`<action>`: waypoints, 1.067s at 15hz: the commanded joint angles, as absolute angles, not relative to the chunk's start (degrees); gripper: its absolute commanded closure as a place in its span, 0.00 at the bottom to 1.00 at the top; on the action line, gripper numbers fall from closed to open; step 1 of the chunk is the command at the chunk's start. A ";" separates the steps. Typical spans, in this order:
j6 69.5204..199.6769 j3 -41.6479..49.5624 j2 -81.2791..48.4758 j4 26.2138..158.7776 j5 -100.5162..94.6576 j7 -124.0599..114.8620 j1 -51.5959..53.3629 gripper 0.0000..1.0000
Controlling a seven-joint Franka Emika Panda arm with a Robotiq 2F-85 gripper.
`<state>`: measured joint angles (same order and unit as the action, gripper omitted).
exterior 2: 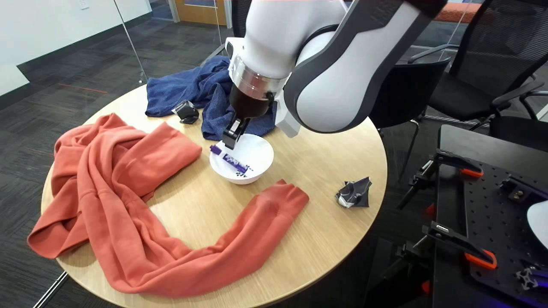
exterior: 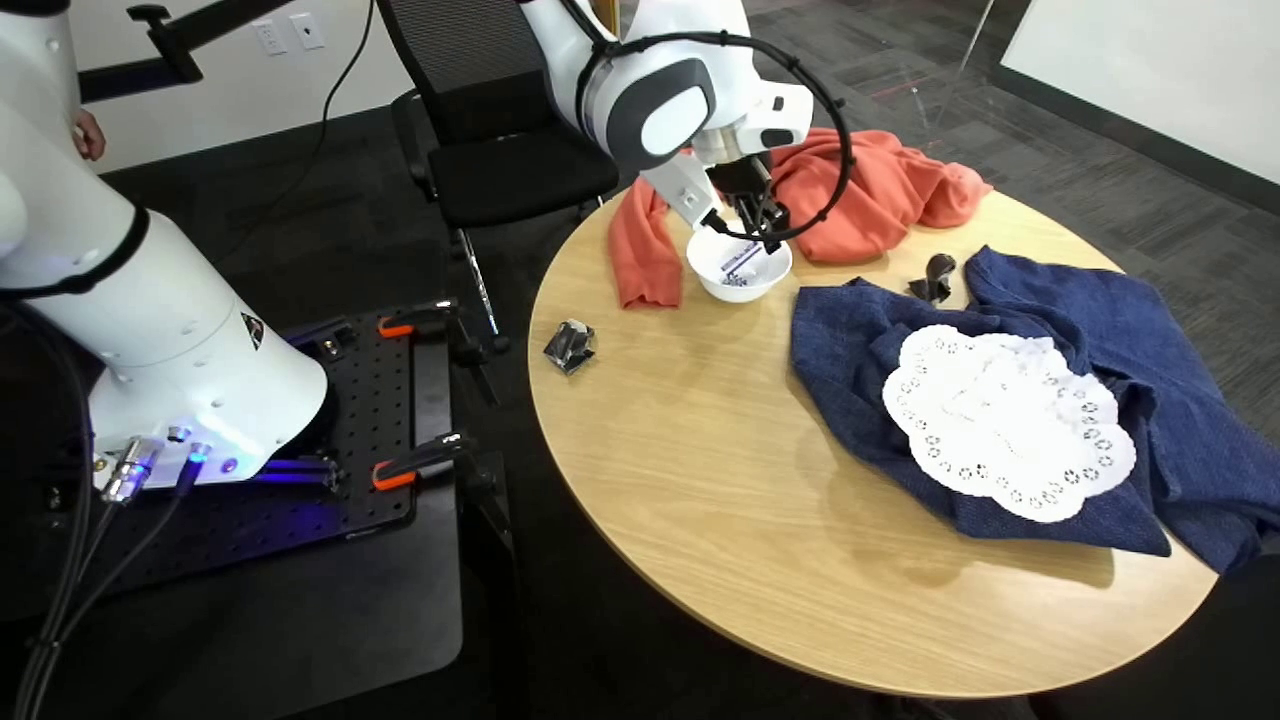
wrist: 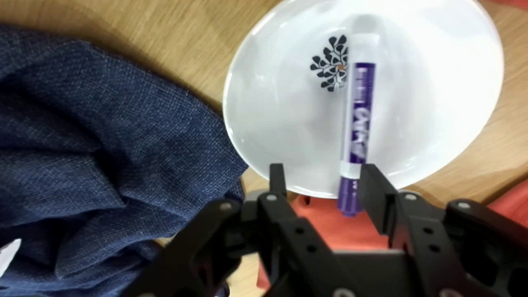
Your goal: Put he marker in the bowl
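Note:
The white bowl (exterior: 708, 268) stands on the table and also shows in an exterior view (exterior 2: 262, 156) and the wrist view (wrist: 288, 123). The purple marker (exterior 2: 230, 160) rests tilted in it, its purple cap sticking out over the rim. In the wrist view the marker (wrist: 360, 123) runs across the bowl, with a white band near the cap. My gripper (wrist: 323, 177) is open at the cap end, one finger on each side in that view. The right finger overlaps the cap's edge; I cannot tell whether they touch. In an exterior view the gripper (exterior 2: 231, 140) is just above the rim.
An orange-red sweatshirt (exterior 2: 141, 239) lies beside the bowl. Blue denim cloth (exterior: 860, 340) lies on the other side, with a white doily (exterior: 1010, 420) on it. A black clip-like object (exterior 2: 186, 112) and a crumpled dark wrapper (exterior 2: 354, 192) are also on the table.

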<state>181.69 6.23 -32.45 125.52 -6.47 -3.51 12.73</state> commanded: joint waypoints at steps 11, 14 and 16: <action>182.18 4.95 -27.58 126.26 -5.22 -2.63 11.78 0.00; 182.18 4.14 -26.61 126.96 -5.18 -2.58 11.08 0.00; 182.18 3.98 -26.55 127.11 -5.16 -2.57 10.90 0.00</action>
